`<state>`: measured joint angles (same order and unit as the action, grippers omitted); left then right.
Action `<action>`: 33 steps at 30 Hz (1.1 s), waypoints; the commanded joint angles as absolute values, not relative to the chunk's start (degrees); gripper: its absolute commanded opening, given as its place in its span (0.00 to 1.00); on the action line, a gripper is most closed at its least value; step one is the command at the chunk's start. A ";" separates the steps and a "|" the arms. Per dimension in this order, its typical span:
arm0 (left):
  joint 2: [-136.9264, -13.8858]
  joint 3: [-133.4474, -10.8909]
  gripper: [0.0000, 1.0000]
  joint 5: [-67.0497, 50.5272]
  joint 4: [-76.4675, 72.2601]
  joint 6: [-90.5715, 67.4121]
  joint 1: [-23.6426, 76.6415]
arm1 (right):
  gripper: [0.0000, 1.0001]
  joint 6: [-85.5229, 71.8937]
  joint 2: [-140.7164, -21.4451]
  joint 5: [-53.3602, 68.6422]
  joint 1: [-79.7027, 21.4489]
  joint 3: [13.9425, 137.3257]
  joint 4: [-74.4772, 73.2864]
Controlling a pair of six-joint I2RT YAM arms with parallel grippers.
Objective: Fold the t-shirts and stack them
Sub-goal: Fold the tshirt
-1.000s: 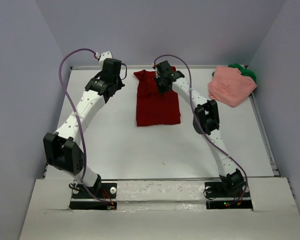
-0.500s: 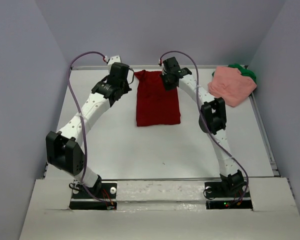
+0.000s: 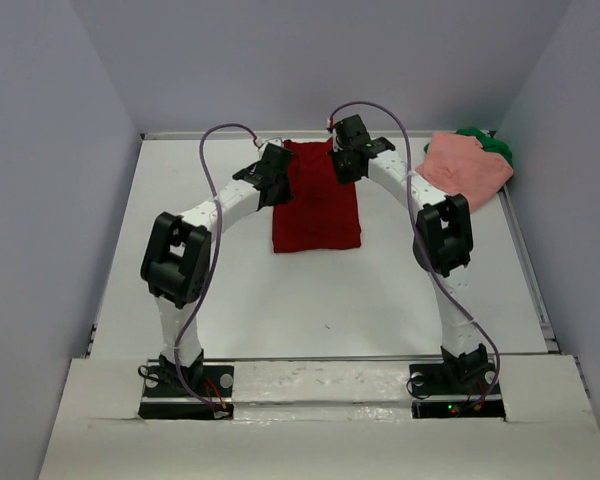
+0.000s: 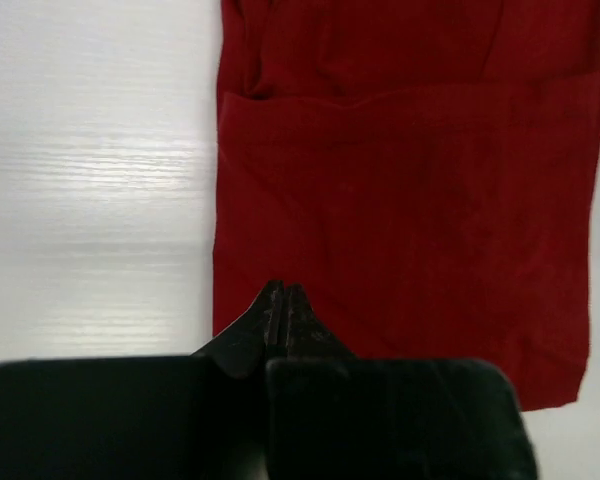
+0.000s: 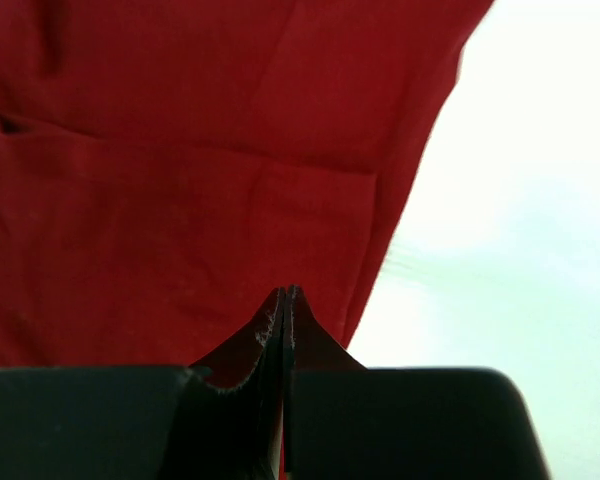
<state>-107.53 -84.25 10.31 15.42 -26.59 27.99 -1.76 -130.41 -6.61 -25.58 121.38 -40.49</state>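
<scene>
A dark red t-shirt, folded into a long rectangle, lies flat at the back middle of the table. My left gripper is shut over its far left edge, and the left wrist view shows the closed tips just inside the dark red t-shirt's left border. Over the far right corner is my right gripper, also shut. Its tips sit above the dark red t-shirt near the right border. No cloth shows between either pair of jaws. A salmon pink t-shirt lies crumpled at the back right, over a green t-shirt.
The white table ends at a raised rim along the back and the right side. Grey walls stand close at the back, left and right. Both arms arch in from the near edge, and their cables loop above the shirt's far end.
The left arm has swung right from the table's left side to the red shirt's left edge. The right gripper has moved up and right. The shirt's far end now lies straighter.
</scene>
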 commanded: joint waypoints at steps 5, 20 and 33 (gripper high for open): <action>-117.41 -97.46 0.00 8.44 14.76 -22.86 28.13 | 0.00 -3.34 -133.24 -4.04 -26.02 121.19 -38.14; -127.53 -109.16 0.00 8.44 18.10 -21.62 26.02 | 0.00 -2.81 -137.11 -4.39 -23.12 124.72 -38.58; -129.73 -110.04 0.00 7.47 18.55 -20.74 24.00 | 0.00 -2.28 -138.43 -4.04 -21.45 126.39 -38.58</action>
